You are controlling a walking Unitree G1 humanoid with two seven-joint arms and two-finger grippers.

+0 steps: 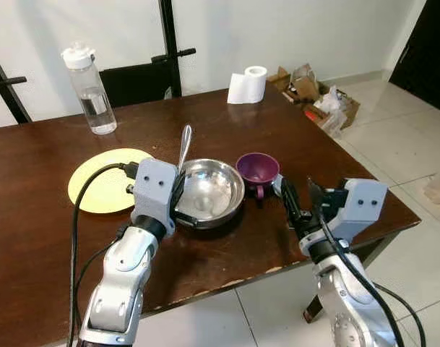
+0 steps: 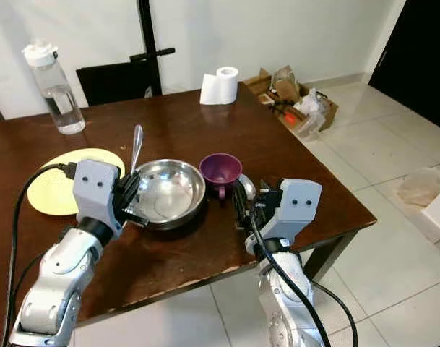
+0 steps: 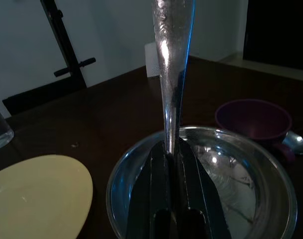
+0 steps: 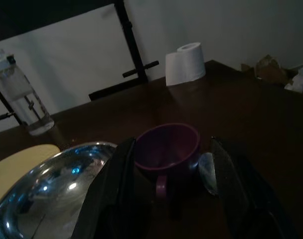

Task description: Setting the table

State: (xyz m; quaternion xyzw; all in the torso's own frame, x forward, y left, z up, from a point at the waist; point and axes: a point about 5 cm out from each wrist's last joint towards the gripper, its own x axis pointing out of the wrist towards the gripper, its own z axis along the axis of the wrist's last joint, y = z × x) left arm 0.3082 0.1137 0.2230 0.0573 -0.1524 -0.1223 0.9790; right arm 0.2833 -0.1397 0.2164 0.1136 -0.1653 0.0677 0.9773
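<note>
A metal spoon (image 1: 184, 148) stands nearly upright over the near-left rim of a steel bowl (image 1: 212, 191), its handle pinched low down, below its free upper end, between the closed fingers of the left gripper (image 1: 178, 194); the wrist view shows the shiny shaft rising straight out from between the two black fingers (image 3: 191, 191) with the bowl below. The bowl sits on the dark brown wooden table (image 1: 46, 224), near its front edge. Just to the bowl's right, almost touching it, stands a purple cup (image 1: 258, 170) with its handle turned toward the robot. A small shiny object (image 4: 207, 172), too dim to identify, lies on the table just beside the cup.

The right gripper (image 1: 298, 199) hovers low over the table on the near side of the cup, its fingers spread apart and holding nothing; in its wrist view the cup shows between the two fingers.

To the left of the bowl, a flat yellow plate (image 1: 97, 181) lies on the table. Farther back on the left stands a clear water bottle (image 1: 89, 90) with a white cap. A roll of white paper (image 1: 247, 85) sits near the far edge. Beyond the table's far right corner, open cardboard boxes (image 1: 317, 94) of clutter rest on the tiled floor (image 1: 400, 137).
</note>
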